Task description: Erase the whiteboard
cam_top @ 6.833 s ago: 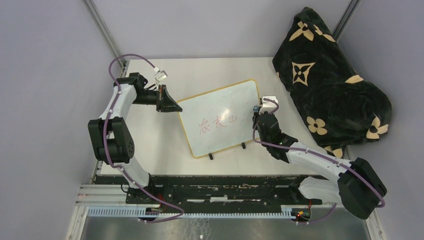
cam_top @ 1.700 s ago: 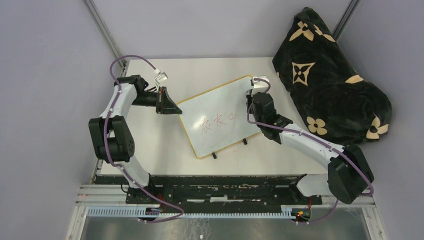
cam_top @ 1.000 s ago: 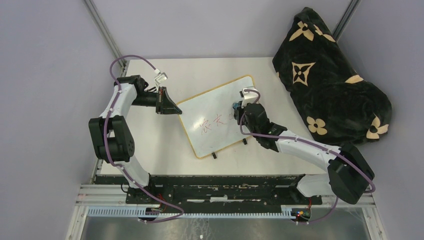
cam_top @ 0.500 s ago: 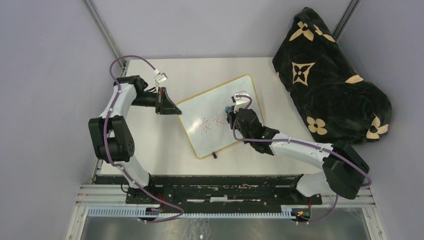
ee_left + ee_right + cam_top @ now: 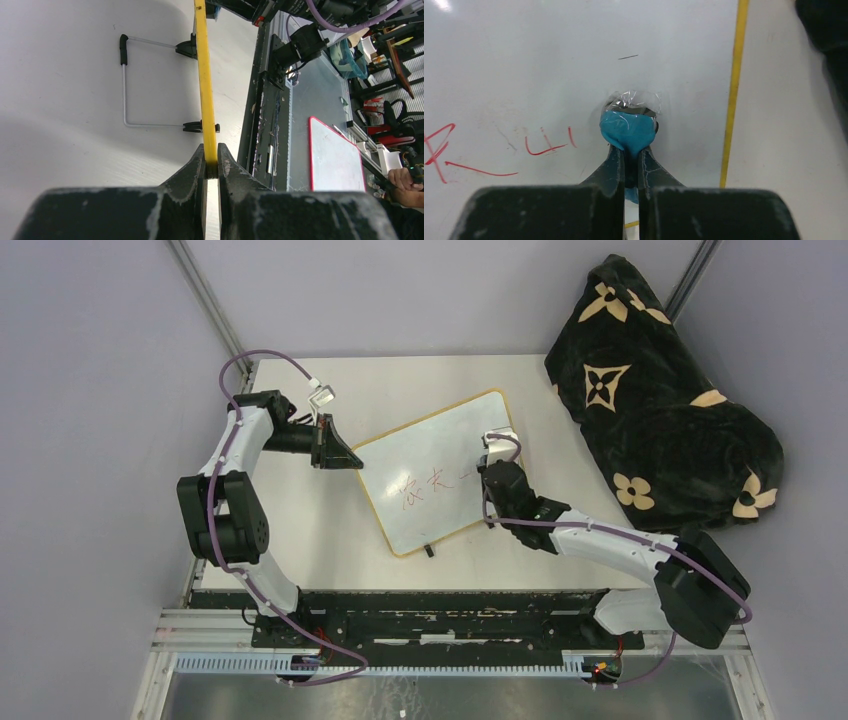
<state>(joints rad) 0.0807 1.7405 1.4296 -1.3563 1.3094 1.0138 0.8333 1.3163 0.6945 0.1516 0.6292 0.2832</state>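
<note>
Only writing in sight is the red handwriting (image 5: 428, 483) on the whiteboard (image 5: 440, 440): three hand-drawn characters, Chinese-looking, too small in the top view to read for sure. The right wrist view shows a small red mark (image 5: 547, 146) resembling 山, plus part of a bigger character (image 5: 444, 152) cut off at the left edge. The blanket (image 5: 670, 430) has tan flower and star motifs

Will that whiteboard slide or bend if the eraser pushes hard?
The whiteboard is probably stiff: its frame runs straight. Thin and likely light, it might slide on the table, but the left gripper clamping its edge should hold it.
</note>
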